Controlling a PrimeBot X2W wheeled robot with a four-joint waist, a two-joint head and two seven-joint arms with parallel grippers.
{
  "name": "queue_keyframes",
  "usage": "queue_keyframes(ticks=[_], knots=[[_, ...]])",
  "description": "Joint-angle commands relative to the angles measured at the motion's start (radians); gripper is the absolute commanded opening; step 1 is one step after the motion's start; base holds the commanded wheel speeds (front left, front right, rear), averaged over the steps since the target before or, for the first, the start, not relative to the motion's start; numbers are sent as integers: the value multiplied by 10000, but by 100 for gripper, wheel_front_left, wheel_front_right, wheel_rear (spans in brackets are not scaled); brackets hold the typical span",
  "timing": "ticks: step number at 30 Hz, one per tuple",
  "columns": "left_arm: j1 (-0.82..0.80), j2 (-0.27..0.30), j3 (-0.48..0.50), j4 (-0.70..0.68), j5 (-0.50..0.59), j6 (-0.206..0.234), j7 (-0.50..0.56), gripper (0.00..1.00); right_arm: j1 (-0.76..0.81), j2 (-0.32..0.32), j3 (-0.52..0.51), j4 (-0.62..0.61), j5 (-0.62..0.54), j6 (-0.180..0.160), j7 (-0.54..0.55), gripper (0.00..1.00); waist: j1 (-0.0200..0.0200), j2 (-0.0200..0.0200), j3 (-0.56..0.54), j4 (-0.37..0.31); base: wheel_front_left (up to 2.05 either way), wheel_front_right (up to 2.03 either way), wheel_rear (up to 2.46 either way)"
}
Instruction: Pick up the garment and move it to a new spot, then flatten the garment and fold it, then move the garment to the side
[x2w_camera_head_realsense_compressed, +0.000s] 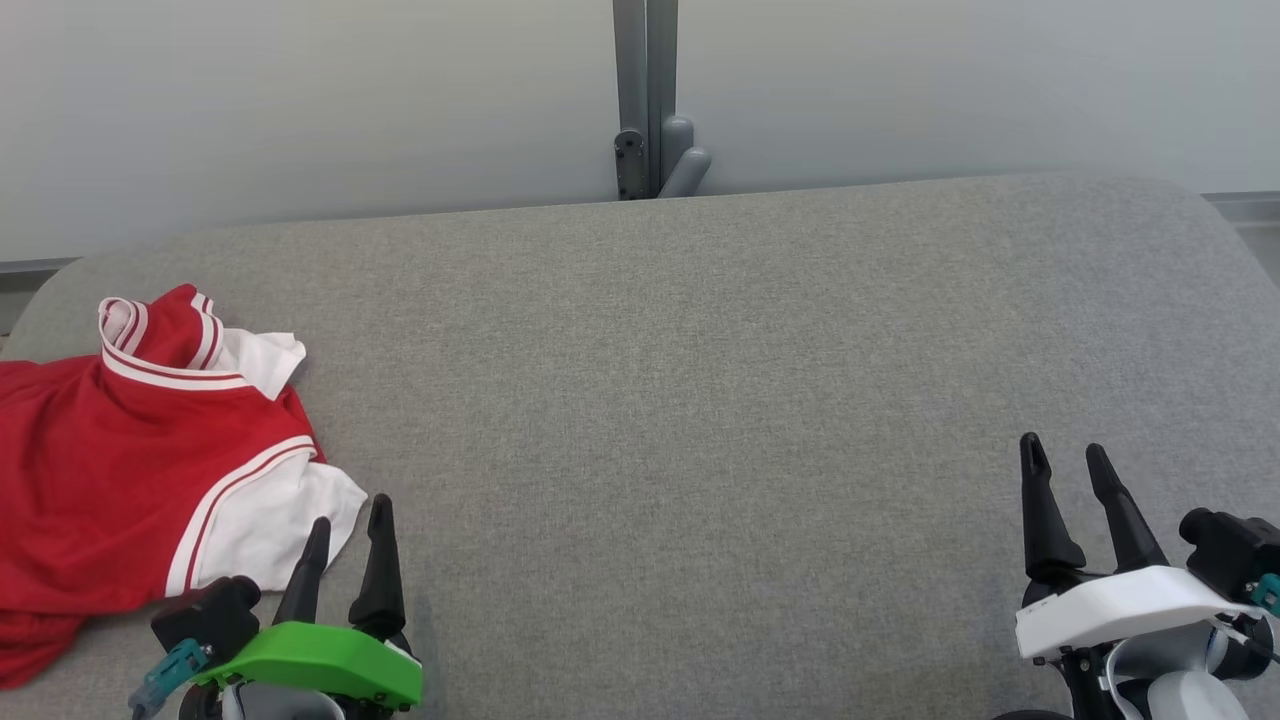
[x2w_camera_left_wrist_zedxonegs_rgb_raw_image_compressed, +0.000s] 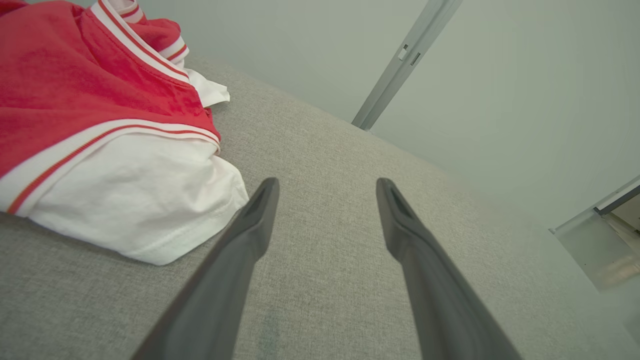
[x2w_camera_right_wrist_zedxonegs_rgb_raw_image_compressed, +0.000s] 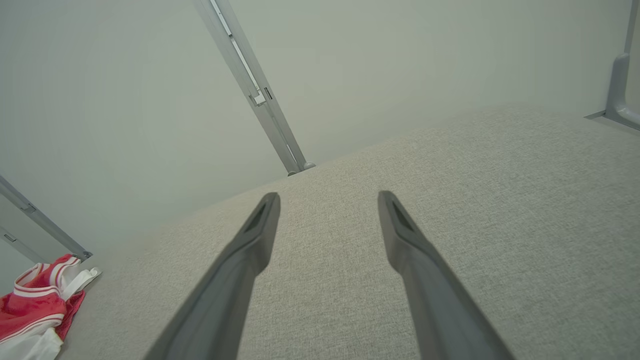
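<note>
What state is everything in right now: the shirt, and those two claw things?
Red and white shirt: crumpled, unfolded, lying at the left end of the grey padded surface, not held.
Left gripper: open, empty, beside the shirt's white sleeve.
Right gripper: open, empty, over the surface's right side, far from the shirt.

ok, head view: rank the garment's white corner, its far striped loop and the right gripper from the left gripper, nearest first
1. white corner: just left of the left gripper fingertips.
2. far striped loop: farther back, left.
3. right gripper: far across on the right.
</note>
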Motion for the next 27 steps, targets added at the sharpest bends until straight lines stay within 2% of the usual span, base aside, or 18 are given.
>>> queue_keyframes(ticks=[1, 27], knots=[[19, 41, 45, -10, 349, -27, -106, 100, 73, -83, -19, -138, -293, 5, -107, 100, 0, 0, -10, -2, 0, 0, 0], [206, 38, 91, 156, 2731, -51, -713, 100, 345, -199, -69, -326, -2658, 5, -722, 100, 0, 0, -37, 43, 0, 0, 0]])
